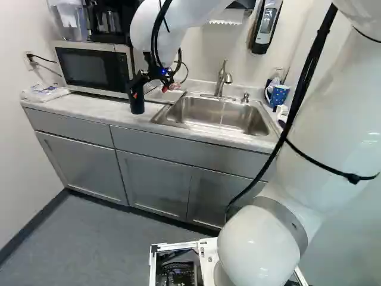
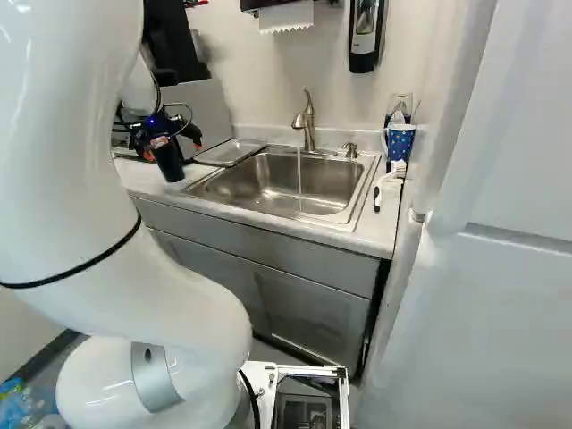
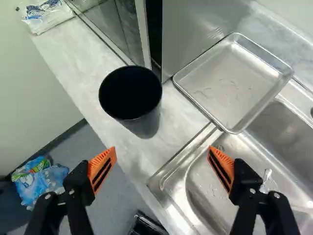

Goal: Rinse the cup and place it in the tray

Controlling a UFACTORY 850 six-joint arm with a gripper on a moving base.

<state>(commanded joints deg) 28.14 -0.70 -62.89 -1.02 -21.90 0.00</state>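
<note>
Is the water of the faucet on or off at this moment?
On: in the right base view a thin stream of water falls from the faucet into the sink.

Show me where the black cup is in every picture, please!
Left base view: the black cup is left of the middle, by the microwave's corner.
Right base view: it is toward the left, beside the white arm.
Wrist view: it is ahead of the open gripper.
Shared landmark: the metal sink.

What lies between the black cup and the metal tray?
Only bare countertop lies between the black cup and the metal tray, as the wrist view shows.
</note>
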